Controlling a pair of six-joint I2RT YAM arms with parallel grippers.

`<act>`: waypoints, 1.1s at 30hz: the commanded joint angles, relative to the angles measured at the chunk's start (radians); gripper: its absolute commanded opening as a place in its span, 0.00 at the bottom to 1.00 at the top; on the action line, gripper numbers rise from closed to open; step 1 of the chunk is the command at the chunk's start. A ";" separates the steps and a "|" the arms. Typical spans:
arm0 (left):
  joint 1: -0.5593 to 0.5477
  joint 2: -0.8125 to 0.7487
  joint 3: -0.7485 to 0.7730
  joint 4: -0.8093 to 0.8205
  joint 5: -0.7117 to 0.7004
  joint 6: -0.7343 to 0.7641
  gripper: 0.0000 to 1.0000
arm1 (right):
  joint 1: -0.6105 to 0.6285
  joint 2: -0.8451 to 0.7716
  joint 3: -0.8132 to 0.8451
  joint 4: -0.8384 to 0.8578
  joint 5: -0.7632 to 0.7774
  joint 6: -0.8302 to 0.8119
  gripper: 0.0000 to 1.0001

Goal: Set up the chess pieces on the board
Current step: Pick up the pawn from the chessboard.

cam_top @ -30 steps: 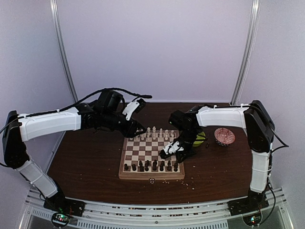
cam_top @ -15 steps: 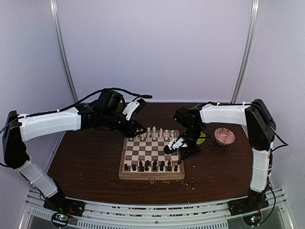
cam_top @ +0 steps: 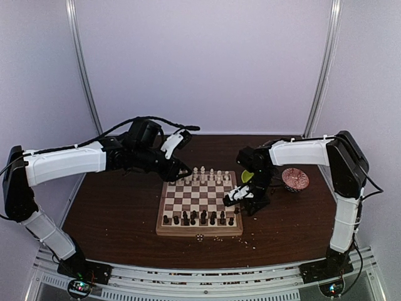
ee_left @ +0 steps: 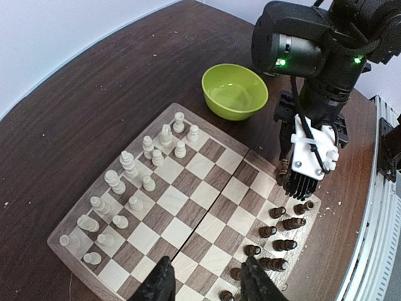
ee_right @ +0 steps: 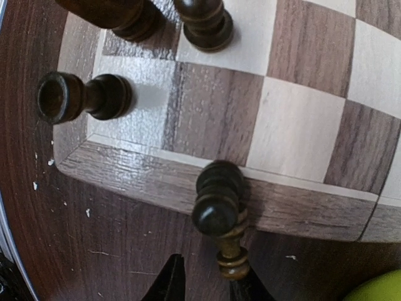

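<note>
The board lies mid-table. Cream-white chess pieces stand on its far rows and dark brown ones on its near row. My left gripper hovers open and empty by the far left corner; in its wrist view the fingers straddle two dark pawns. My right gripper is at the board's right edge, near its front corner. In its wrist view the jaws are apart over the table. A dark pawn stands on the rim, and a brown turned piece lies against the right finger.
A lime-green bowl sits just right of the board, partly behind the right arm, and shows whole in the left wrist view. A red patterned bowl is farther right. Pale crumbs lie before the board.
My right gripper has moved right, from over the board's right files to just past its right edge. The left arm has not moved.
</note>
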State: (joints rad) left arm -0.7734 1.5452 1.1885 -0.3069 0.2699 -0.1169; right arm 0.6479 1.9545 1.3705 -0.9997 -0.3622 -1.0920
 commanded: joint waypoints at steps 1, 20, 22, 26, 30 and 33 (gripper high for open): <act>-0.003 -0.027 -0.009 0.041 0.015 0.011 0.39 | -0.008 -0.061 0.002 0.017 0.017 0.009 0.27; -0.004 -0.034 -0.018 0.052 0.032 0.002 0.39 | 0.016 -0.008 0.058 0.012 -0.039 0.010 0.31; -0.004 -0.034 -0.017 0.051 0.033 0.001 0.39 | 0.016 -0.008 0.052 0.016 -0.028 0.010 0.28; -0.006 -0.029 -0.018 0.053 0.035 0.002 0.39 | 0.017 -0.008 0.049 0.010 -0.028 0.010 0.24; -0.015 -0.023 -0.019 0.055 0.031 0.005 0.39 | 0.016 -0.001 0.050 0.003 -0.042 0.016 0.18; -0.023 -0.020 -0.019 0.056 0.031 0.006 0.39 | 0.015 0.008 0.050 -0.003 -0.051 0.034 0.17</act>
State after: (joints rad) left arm -0.7818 1.5314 1.1751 -0.2943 0.2913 -0.1173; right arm 0.6579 1.9373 1.4094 -0.9802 -0.3969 -1.0843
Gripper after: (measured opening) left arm 0.390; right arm 0.171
